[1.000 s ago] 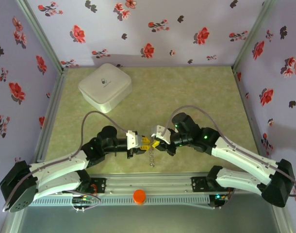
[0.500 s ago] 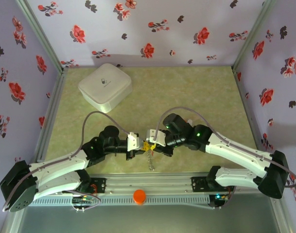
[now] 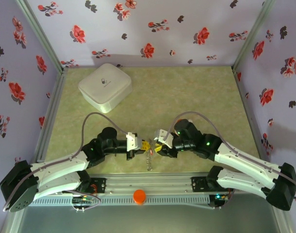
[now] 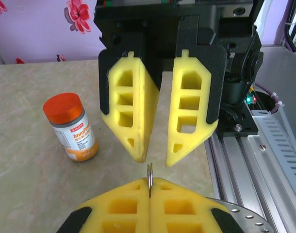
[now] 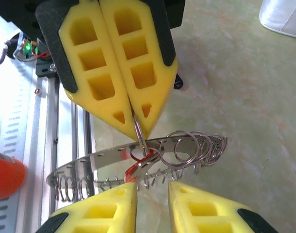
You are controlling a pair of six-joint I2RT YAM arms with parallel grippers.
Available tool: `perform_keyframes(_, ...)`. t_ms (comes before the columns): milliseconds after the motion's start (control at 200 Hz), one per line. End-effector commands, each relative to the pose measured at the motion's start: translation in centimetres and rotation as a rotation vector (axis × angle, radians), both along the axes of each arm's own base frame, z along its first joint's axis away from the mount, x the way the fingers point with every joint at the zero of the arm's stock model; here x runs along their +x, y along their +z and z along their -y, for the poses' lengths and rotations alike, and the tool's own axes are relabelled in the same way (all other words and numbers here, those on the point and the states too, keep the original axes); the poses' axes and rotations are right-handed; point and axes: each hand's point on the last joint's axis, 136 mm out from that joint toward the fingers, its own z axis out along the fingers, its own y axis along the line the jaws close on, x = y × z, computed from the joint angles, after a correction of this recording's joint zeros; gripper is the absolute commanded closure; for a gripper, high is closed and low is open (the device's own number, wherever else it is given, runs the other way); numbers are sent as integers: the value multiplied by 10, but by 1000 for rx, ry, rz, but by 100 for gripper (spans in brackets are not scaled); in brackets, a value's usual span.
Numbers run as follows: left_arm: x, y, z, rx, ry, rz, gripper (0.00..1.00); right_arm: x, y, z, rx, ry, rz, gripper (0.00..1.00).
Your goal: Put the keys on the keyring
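box (image 3: 105,86): white, square, at the far left of the bench (image 3: 196,92), well apart from both arms.
left gripper (image 3: 145,145): jaws together, clamped on a thin wire loop (image 4: 149,171); the tips point right, toward the other arm.
bottle (image 4: 71,127): upright, orange cap on, printed label facing the left wrist camera, apart from both grippers.
loop: pinched edge-on between the yellow pads (image 5: 150,73), a short piece standing out past the tips; from the right wrist its lower end runs down into the keyring bunch.
keyring (image 5: 102,158): hangs below the left tips, between the two grippers and near the front rail; a flat shiny band with a coiled rim, seen almost edge-on and curving from lower left to upper right.
red tag (image 5: 133,168): small, lying against the band where the loop meets it; whether a blade is attached cannot be told.
rings (image 5: 202,147): several thin wire circles bunched at the right end of the band, overlapping each other.
right gripper (image 3: 155,148): jaws apart with nothing between them; the tips face the left tips closely, and the red tag sits just beyond the gap.
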Motion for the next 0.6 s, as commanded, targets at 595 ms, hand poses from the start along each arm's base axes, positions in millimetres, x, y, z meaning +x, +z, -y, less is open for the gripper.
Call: perform_keyframes(595, -1, 50, 1, -254, 14, 34, 100, 5, -5, -16, 102, -28, -51, 66)
